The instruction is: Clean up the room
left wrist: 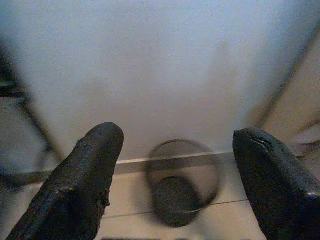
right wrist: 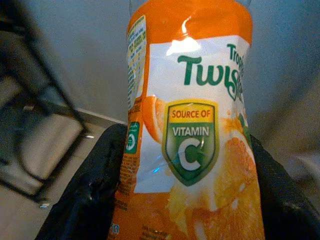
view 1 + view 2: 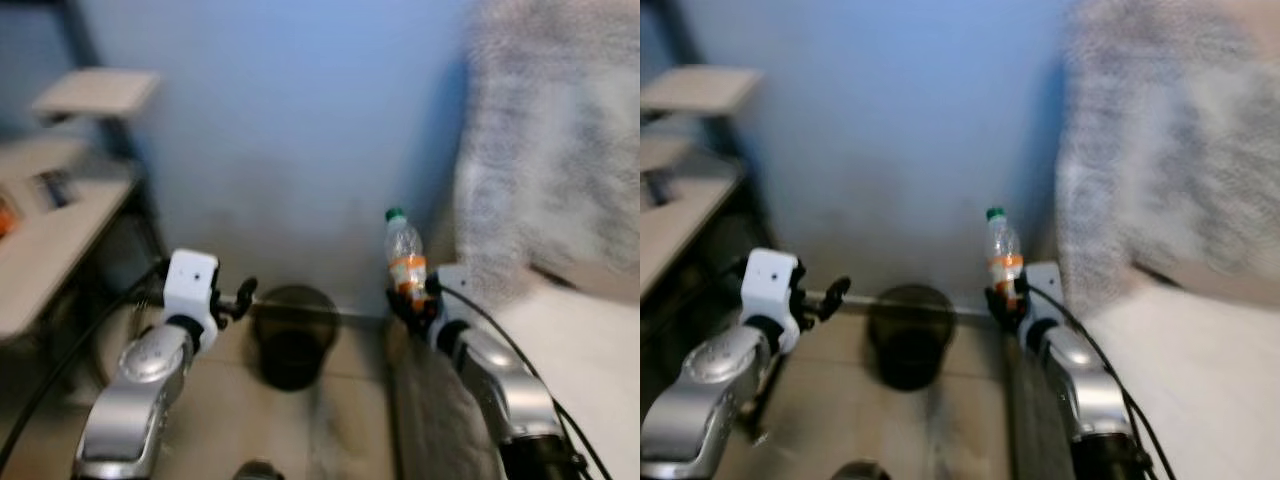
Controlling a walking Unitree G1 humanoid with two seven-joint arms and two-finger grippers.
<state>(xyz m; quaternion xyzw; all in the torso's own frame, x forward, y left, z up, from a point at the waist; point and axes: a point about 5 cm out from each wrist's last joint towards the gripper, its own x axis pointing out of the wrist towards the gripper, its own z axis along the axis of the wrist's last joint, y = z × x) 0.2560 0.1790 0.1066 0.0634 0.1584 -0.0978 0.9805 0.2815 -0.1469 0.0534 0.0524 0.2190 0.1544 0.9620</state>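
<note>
A clear plastic juice bottle with an orange label and green cap (image 3: 405, 258) is gripped upright in the right gripper (image 3: 412, 296). The left gripper (image 1: 175, 185) is held spread wide and empty. Beyond, a round dark waste bin (image 3: 292, 335) is seen on the pale tiled floor (image 3: 225, 410) against the blue wall (image 3: 290, 130); disposal is judged outstanding.

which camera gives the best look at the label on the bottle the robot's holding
The right wrist view: the bottle sits close up between the right gripper's jaws, its orange Vitamin C label readable. Both eye views show it small and blurred, upright with a green cap, above and right of the dark bin.
</note>
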